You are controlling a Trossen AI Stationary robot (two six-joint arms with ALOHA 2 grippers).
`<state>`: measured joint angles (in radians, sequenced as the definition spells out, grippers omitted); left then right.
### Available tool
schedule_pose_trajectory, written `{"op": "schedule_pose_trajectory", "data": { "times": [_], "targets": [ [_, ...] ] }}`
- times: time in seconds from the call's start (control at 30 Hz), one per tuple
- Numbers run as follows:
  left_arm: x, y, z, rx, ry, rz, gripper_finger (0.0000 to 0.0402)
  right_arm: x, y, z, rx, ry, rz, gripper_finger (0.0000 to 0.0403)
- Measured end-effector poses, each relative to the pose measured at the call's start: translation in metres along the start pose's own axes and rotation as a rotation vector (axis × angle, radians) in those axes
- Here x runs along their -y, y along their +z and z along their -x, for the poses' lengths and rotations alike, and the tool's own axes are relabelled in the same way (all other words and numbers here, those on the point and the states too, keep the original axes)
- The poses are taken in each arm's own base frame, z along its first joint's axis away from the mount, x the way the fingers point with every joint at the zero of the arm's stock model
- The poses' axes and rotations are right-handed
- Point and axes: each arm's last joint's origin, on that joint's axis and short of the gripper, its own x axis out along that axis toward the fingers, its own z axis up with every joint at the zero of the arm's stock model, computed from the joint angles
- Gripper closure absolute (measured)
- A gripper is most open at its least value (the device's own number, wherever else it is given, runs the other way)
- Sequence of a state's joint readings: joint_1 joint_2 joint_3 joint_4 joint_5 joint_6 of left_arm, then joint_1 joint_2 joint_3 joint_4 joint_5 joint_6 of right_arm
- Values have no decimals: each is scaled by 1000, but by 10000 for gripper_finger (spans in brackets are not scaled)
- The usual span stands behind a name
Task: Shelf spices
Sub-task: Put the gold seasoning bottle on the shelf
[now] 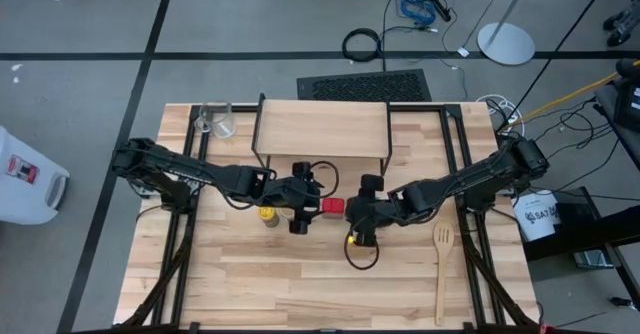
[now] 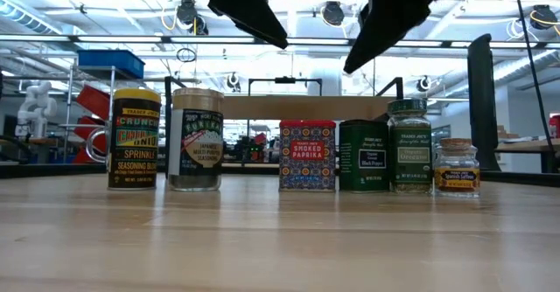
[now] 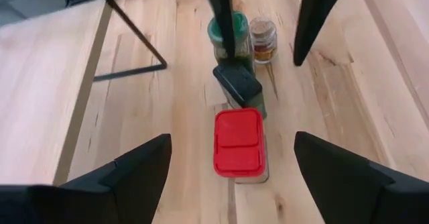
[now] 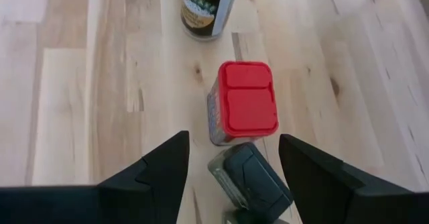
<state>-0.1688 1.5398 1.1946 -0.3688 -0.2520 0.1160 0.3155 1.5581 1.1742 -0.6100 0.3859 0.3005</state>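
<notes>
Six spice containers stand in a row mid-counter, in front of the shelf [image 1: 322, 127]. Both claws, left [image 3: 231, 163] and right [image 4: 231, 167], hover apart above the smoked paprika tin [image 2: 307, 156].

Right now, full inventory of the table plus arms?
Spices: six, in a row in front of the shelf: yellow jar, tan jar, red paprika tin, dark tin, green-lidded jar, tiny brown jar.
Shelf: one, light wood top, black legs, table's far side, nothing on it.
Glass cup: one, clear, far left corner.
Wooden spatula: one, tan, near right.
Table: one, light wood.
Left gripper: dark, open, above the row.
Right gripper: dark, open, above the row.
</notes>
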Motion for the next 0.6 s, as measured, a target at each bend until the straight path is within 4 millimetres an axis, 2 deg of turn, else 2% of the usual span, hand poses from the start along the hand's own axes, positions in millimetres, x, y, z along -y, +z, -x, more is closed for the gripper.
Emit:
{"op": "schedule_pose_trajectory", "data": {
  "times": [0.23, 0.43, 0.6],
  "targets": [
    [-2, -4, 15, -49, -5, 58, 77, -3, -5, 8, -81, 1, 46, 186],
    [-10, -5, 46, -43, 1, 170, 77, 0, -3, 24, -217, 63, 11, 186],
    [-11, -7, 73, -41, -10, 299, 77, -3, 5, 32, -206, 110, -29, 186]
  ]
}}
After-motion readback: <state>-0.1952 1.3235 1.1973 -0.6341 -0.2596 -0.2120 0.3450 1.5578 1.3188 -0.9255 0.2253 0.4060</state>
